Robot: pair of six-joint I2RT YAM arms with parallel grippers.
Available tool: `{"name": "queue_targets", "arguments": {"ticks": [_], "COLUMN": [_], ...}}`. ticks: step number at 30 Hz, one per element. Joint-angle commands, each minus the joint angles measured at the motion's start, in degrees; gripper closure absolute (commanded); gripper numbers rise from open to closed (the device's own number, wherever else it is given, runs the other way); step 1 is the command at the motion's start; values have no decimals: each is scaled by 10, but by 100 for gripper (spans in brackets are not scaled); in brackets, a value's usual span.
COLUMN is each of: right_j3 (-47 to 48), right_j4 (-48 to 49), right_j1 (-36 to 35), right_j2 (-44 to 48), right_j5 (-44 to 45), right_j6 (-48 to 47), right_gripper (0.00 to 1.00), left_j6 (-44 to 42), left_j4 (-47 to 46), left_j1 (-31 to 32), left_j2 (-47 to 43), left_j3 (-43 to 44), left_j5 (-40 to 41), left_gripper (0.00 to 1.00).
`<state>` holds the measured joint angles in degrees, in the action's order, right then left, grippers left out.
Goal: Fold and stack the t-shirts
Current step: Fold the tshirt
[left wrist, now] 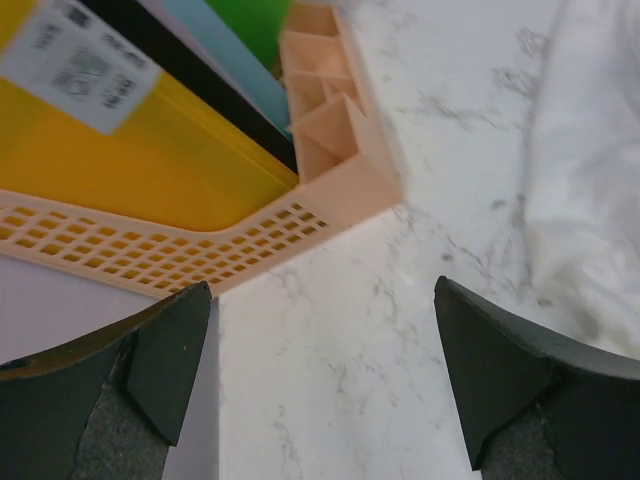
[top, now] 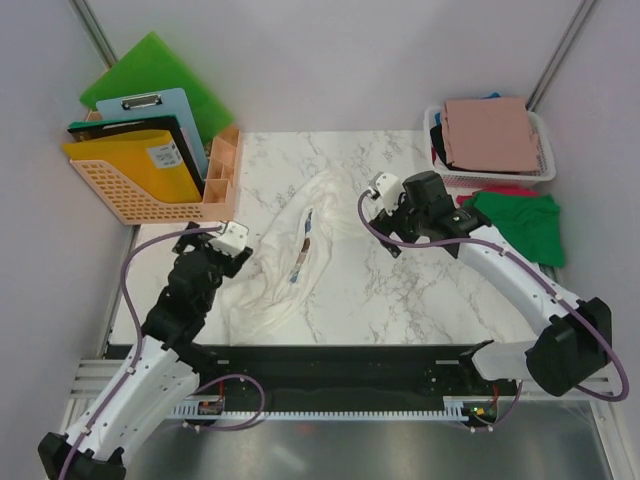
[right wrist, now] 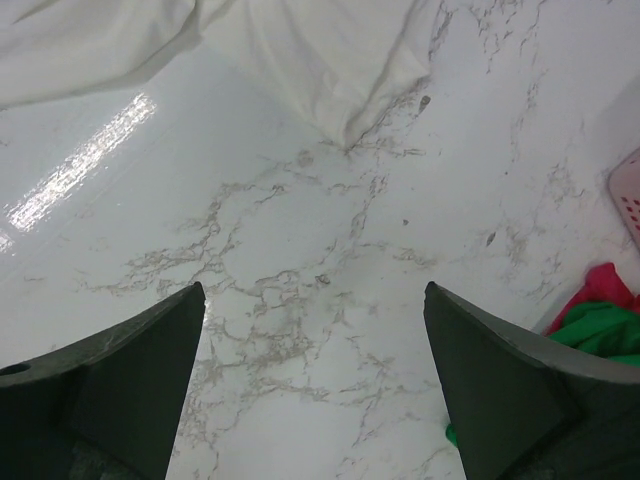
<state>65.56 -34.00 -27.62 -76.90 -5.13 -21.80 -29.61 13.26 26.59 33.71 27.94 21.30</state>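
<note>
A cream-white t-shirt [top: 290,250] lies crumpled in a long heap on the marble table [top: 400,290], its print partly folded inside. My left gripper [top: 232,246] hovers at the heap's left edge, open and empty. In the left wrist view the left gripper [left wrist: 322,285] spans bare marble, with the white t-shirt [left wrist: 590,200] to its right. My right gripper [top: 385,212] hangs just right of the heap, open. The right wrist view shows the right gripper [right wrist: 315,287] over bare marble, a corner of the white t-shirt [right wrist: 300,50] ahead. A green t-shirt [top: 525,225] lies at the right, beside a red one [top: 500,190]. A folded dusty-pink t-shirt [top: 490,135] tops the basket.
An orange rack [top: 150,185] with folders, a clipboard and green boards [top: 150,75] stands at the back left, close ahead of the left gripper as the rack [left wrist: 300,215]. A white mesh basket [top: 545,150] sits at the back right. Green cloth [right wrist: 600,325] lies near the right finger.
</note>
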Motion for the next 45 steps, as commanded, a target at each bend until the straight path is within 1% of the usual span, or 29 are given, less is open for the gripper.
{"name": "queue_targets", "arguments": {"ticks": [1, 2, 3, 4, 6, 9, 10, 12, 13, 15, 16, 17, 19, 21, 22, 24, 25, 27, 28, 30, 31, 33, 34, 35, 38, 41, 45], "right_j3": [-31, -39, -51, -54, -47, -13, -4, 23, 30, 47, 51, 58, 66, 101, 131, 157, 169, 206, 221, 273, 321, 368, 401, 409, 419, 436, 420], "right_j4": [28, 31, 39, 40, 44, 49, 49, 52, 52, 55, 57, 68, 89, 86, 80, 63, 61, 54, 49, 34, 25, -9, -23, -26, -23, -43, -38], "right_j1": [0, 0, 0, 1, 0, 3, 6, 12, 13, 19, 20, 23, 25, 37, 43, 43, 43, 43, 44, 43, 42, 40, 32, 28, 8, -14, -38], "right_j2": [25, 25, 23, 10, -11, -66, -92, -119, -126, -134, -137, -141, -162, -193, -229, -264, -295, -335, -346, -372, -401, -444, -453, -458, -461, -477, -494], "right_j5": [-6, -8, -9, -13, -14, 10, 13, 13, 13, 12, 11, 18, 58, 58, 52, 53, 53, 52, 36, 10, 0, -19, -21, -20, -12, -9, 2], "right_j6": [26, 31, 33, 33, 28, 30, 32, 35, 35, 39, 39, 39, 51, 57, 62, 63, 63, 63, 62, 69, 75, 82, 82, 75, 69, 63, 56], "right_gripper": [2, 2, 2, 2, 2, 2, 2, 2, 2, 2, 2, 2, 2, 2, 2, 2, 2, 2, 2, 2, 2, 2, 2, 2, 2, 2, 2], "left_j6": [-62, -84, -128, -145, -146, -127, -128, -127, -124, -102, -95, -72, -61, -32, -22, 7, 15, 35, 41, 53, 53, 52, 46, 39, 24, 18, 19], "left_j4": [-171, -209, -277, -302, -318, -314, -321, -321, -294, -264, -238, -195, -174, -156, -153, -145, -141, -113, -107, -96, -87, -82, -73, -72, -66, -62, -53], "left_j1": [-18, -21, -23, -29, -45, -83, -107, -127, -143, -152, -161, -166, -187, -210, -239, -265, -311, -345, -375, -405, -428, -440, -443, -443, -448, -457, -472], "left_j2": [-32, -31, -33, -39, -49, -67, -80, -92, -97, -91, -86, -61, -32, 12, 23, 38, 42, 52, 60, 62, 48, 31, 15, 11, 3, -2, -30], "left_j3": [-30, -41, -63, -71, -69, -56, -54, -48, -43, -26, -20, -13, -5, -3, -1, 6, 10, 29, 34, 40, 39, 32, 29, 27, 22, 10, -13], "left_j5": [109, 146, 165, 175, 201, 219, 224, 223, 213, 210, 186, 182, 168, 154, 133, 109, 82, 58, 32, 7, -25, -42, -43, -42, -35, -30, -42], "left_gripper": [0, 0, 0, 0, 0, 0, 0, 0, 0, 0, 0, 0, 0, 0, 0, 0, 0, 0, 0, 0, 0, 0, 0, 0, 0, 0, 0]}}
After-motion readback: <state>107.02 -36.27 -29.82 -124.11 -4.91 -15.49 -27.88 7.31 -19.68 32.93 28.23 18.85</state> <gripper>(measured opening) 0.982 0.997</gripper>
